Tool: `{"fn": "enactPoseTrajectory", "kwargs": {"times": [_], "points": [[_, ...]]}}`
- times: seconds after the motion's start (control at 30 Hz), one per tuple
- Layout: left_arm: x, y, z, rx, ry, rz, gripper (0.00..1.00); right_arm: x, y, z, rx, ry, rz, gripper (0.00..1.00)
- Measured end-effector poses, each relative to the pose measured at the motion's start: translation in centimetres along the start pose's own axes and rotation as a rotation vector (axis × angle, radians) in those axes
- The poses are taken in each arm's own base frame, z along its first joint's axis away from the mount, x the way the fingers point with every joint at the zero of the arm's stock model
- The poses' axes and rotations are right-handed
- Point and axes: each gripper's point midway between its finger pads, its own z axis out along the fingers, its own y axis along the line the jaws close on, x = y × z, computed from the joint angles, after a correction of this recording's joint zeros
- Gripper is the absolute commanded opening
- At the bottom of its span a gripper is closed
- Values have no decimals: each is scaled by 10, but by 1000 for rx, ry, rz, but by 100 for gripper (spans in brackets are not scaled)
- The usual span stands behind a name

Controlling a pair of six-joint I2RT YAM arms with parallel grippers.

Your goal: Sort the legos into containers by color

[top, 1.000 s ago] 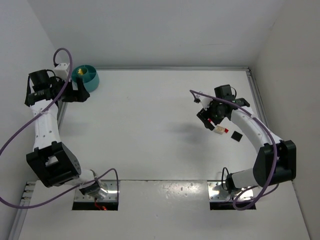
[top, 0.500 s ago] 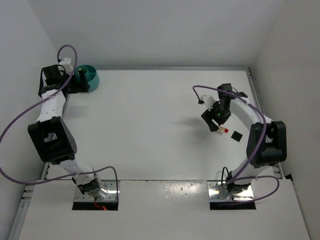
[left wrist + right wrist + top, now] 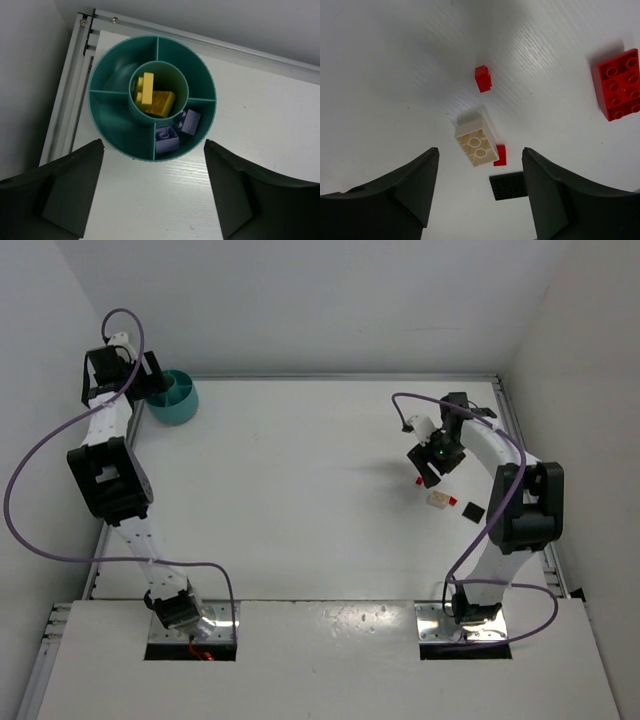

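Left wrist view looks straight down into the teal bowl [image 3: 112, 87]. The centre cup holds two yellow bricks [image 3: 145, 89]. Two lilac bricks [image 3: 166, 139] lie in the same outer compartment on the lower right of that view. The other outer compartments show only bare floor. The top view shows the bowl's side and part of its divided inside in the far left corner of the surface [image 3: 300, 490], none of its contents. A metal rail [image 3: 70, 100] runs just beside the bowl along the surface's left edge.

Right wrist view shows loose pieces on the right side of the surface:
- a white brick [image 3: 476, 140], lying studs down with its hollow underside up
- a small red piece [image 3: 500, 155] touching the white brick
- another red piece [image 3: 482, 78] apart from those two
- a flat black tile [image 3: 508, 185] near them
- a large red brick [image 3: 617, 91] at that view's right edge

From the top the small pieces are only specks, and the large red brick cannot be made out.

Left arm [image 3: 110, 480] is stretched along the left edge to the far corner. The left hand [image 3: 153, 150] points down over the bowl, fingers [image 3: 75, 190] spread wide, gripping nothing.

Right arm [image 3: 515, 500] reaches far, then bends back left. The right hand [image 3: 480, 150] hangs above the white brick, fingers apart, holding nothing and clear of the pieces. Purple cables [image 3: 60, 455] loop off both arms.
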Motion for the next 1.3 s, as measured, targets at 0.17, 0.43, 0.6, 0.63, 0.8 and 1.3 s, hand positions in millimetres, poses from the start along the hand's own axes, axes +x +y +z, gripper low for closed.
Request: {"fn": "enactPoseTrajectory", "kwargs": {"times": [0.17, 0.43, 0.6, 0.63, 0.8, 1.3], "points": [[-8, -4, 6, 8, -11, 1, 82, 4, -5, 0, 2, 2, 18, 59], [13, -26, 3, 57, 40, 23, 87, 23, -7, 3, -18, 33, 12, 64], [40, -35, -8, 85, 102, 15, 90, 38, 4, 9, -64, 69, -27, 65], [42, -36, -11, 88, 108, 13, 90, 39, 6, 9, -74, 69, -35, 65], [44, -43, -24, 104, 112, 18, 90, 43, 12, 14, -102, 69, -74, 65], [45, -50, -46, 112, 104, 32, 90, 53, 2, 45, -83, 108, -106, 55]]}}
